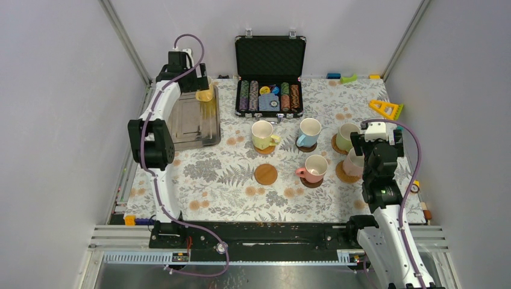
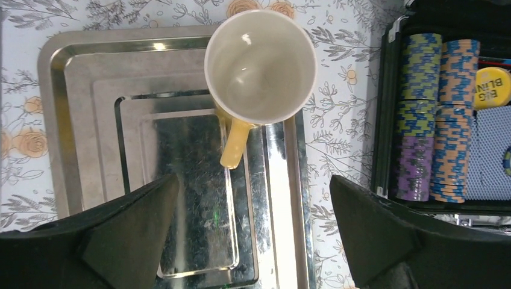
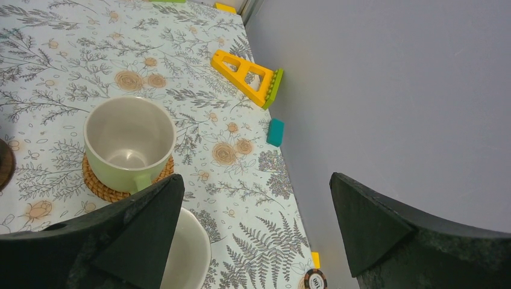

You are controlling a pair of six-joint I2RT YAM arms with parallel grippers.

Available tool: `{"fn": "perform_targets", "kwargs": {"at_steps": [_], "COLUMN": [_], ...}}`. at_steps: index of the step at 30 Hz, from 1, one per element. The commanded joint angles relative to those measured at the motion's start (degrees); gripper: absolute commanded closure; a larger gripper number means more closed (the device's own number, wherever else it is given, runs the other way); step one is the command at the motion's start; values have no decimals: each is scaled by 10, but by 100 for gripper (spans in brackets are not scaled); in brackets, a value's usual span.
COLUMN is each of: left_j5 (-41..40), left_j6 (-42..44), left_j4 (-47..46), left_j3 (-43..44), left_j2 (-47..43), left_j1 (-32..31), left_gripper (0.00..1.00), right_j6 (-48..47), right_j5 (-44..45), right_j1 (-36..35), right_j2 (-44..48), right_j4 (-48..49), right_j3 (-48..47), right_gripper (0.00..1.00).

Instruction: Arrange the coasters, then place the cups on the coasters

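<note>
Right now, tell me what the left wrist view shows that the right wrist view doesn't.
Left wrist only: a yellow mug at a corner of the silver tray, and stacked poker chips. Right wrist only: a pale green mug on a woven coaster, an orange triangular toy, a teal block. Both: floral tablecloth; left claw and right claw open.

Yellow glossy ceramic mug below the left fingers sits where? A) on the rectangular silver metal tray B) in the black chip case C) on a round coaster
A: the yellow glossy ceramic mug stands in a corner of the rectangular silver metal tray, its handle over the tray floor.
</note>
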State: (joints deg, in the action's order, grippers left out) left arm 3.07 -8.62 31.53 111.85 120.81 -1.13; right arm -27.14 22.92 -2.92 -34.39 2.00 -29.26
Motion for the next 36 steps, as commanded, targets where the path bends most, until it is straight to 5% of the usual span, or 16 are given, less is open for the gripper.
{"fn": "perform_targets", "kwargs": {"at_steps": [1, 12, 29, 31, 36], "left_j5": [24, 47, 60, 62, 66], "left_j6": [0, -12, -24, -23, -22], "left_j4": [-54, -63, -37, -37, -36], "left_j3": [36, 77, 136, 139, 138], "left_j2": [21, 94, 169, 173, 175], "left_j1": [7, 10, 26, 27, 29], "left_gripper": [1, 2, 25, 36, 85], "right_j6": [2, 1, 0, 0, 0], "right_j5": [-3, -4, -9, -9, -11], "right_j1": [5, 6, 7, 7, 6], "right_j2": [1, -3, -8, -9, -8], "right_j4": [15, 16, 16, 15, 15], "right_j3": [-4, -4, -4, -4, -3], "right_gripper": [0, 0, 0, 0, 0]}}
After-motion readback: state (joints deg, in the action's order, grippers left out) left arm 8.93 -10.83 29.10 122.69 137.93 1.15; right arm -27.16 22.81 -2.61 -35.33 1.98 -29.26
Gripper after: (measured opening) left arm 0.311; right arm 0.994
